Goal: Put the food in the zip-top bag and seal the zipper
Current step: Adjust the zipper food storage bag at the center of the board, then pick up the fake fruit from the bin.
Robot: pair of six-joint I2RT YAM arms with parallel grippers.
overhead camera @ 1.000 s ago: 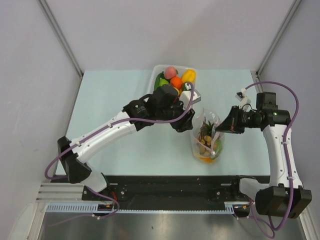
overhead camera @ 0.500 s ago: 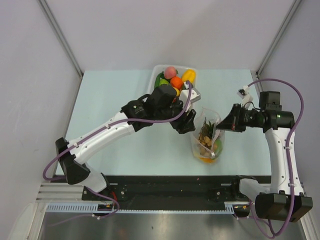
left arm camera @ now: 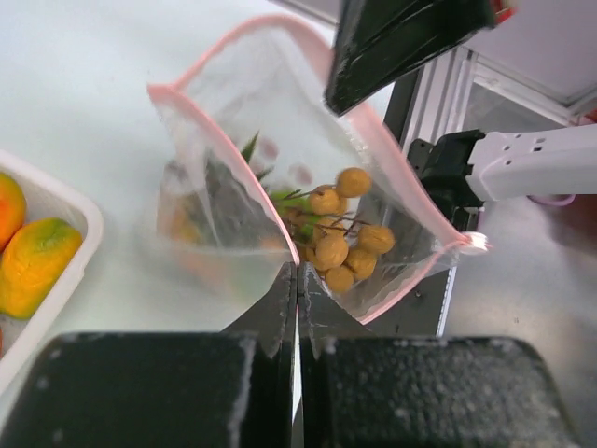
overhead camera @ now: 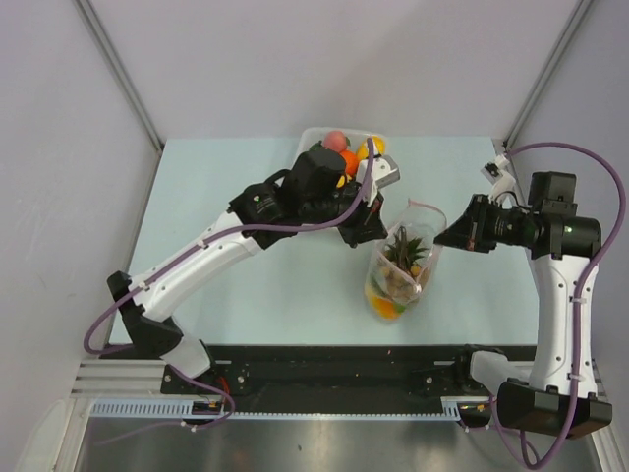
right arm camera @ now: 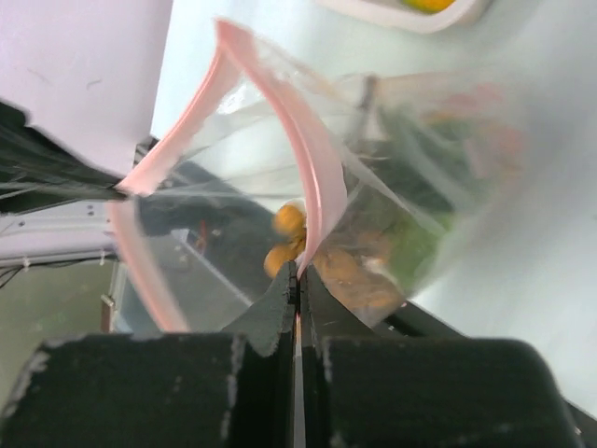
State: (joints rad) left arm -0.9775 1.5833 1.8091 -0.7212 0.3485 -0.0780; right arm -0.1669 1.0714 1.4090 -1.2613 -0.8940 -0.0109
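The zip-top bag hangs tilted over the table, its mouth held apart between both arms. My left gripper is shut on the near-left rim; the left wrist view shows the pink zipper running into the closed jaws. My right gripper is shut on the opposite rim, pinching the zipper at the fingertips. Food lies inside the bag: a brown bunch, green leaves and an orange piece.
A white tray at the table's far edge, partly under my left arm, holds more toy fruit: a red piece and a yellow one. Its rim and a mango show in the left wrist view.
My left gripper has closed on the bag's rim. Both arms have risen, and the bag now hangs tilted with its mouth stretched wider.
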